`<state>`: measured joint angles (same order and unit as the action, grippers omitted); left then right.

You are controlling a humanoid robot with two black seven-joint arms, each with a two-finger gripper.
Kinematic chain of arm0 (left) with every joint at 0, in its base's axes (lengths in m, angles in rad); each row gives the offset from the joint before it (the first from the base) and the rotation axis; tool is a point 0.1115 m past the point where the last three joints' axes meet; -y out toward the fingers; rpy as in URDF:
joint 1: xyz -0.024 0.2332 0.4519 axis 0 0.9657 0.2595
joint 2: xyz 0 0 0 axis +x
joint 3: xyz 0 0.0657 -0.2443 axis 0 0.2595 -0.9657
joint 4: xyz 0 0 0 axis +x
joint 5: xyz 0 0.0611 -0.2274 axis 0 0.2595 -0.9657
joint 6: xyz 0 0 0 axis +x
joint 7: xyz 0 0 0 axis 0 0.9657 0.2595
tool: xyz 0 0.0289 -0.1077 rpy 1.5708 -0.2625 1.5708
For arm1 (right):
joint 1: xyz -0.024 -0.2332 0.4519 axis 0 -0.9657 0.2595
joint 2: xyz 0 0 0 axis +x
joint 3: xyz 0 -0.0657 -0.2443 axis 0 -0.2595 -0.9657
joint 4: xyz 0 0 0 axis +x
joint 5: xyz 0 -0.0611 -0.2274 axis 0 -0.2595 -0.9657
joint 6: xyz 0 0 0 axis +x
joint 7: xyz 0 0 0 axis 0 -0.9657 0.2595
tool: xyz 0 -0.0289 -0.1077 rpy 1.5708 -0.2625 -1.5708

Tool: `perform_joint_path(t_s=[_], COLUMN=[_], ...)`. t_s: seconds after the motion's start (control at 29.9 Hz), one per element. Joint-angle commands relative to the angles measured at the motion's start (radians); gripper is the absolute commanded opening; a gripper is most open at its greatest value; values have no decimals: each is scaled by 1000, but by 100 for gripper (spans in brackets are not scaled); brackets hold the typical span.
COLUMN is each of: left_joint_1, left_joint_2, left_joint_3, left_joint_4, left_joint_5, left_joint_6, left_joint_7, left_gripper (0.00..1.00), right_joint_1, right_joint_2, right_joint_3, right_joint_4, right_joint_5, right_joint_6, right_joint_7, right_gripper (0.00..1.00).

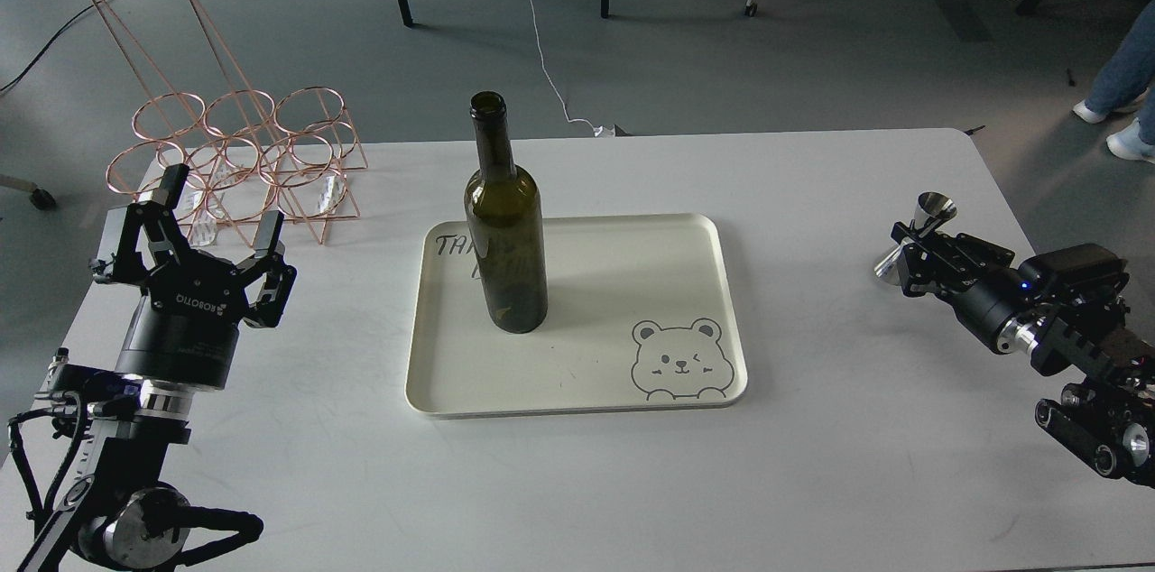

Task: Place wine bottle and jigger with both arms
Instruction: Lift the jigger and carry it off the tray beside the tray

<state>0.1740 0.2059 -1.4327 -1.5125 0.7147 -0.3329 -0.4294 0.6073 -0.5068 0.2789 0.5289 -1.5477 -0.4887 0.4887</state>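
Note:
The dark olive-green wine bottle (505, 229) stands upright on the left part of a cream tray (632, 283) at the table's middle. My right gripper (913, 245) is at the right side of the table, shut on the small silver jigger (919, 234), which is tilted and held at or just above the tabletop. My left gripper (212, 216) is open and empty, fingers spread and pointing up, at the left of the table, well apart from the bottle.
A copper wire bottle rack (239, 152) stands at the table's back left, just behind my left gripper. The tray bears a bear drawing (679, 360) and handwriting. A person's legs (1123, 85) and chair legs show on the floor beyond the table (812, 464).

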Motion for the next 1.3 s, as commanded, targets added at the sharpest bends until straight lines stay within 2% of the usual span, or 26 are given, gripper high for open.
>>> perform_joint_path(t_s=[0.0,0.27,0.57,0.7,0.83,1.14,1.27], left_joint_1=[-1,1,-1,-2,-2,-1,-1], left_joint_2=[-5,-10,-10,-8,-6,-14,-14], left_joint_3=[0,0,0,0,0,2,2], left_joint_4=[0,0,0,0,0,-3,-5], left_joint_5=[0,0,0,0,0,2,2], left_joint_6=[0,2,0,2,0,2,2], left_joint_7=[0,1,1,3,3,3,3], left_gripper=[98,98,98,98,98,98,98], right_joint_1=[-1,-1,-1,-1,-1,6,5], right_joint_2=[1,1,2,1,-3,-59,-116], right_joint_3=[-13,-20,-32,-47,-49,-133,-136], right_joint_4=[-1,-1,-21,-20,-17,5,81], right_joint_5=[0,15,18,20,20,21,21], right_joint_6=[0,0,0,0,0,0,0], right_joint_7=[0,0,0,0,0,0,0], right_gripper=[24,27,38,52,83,91,93])
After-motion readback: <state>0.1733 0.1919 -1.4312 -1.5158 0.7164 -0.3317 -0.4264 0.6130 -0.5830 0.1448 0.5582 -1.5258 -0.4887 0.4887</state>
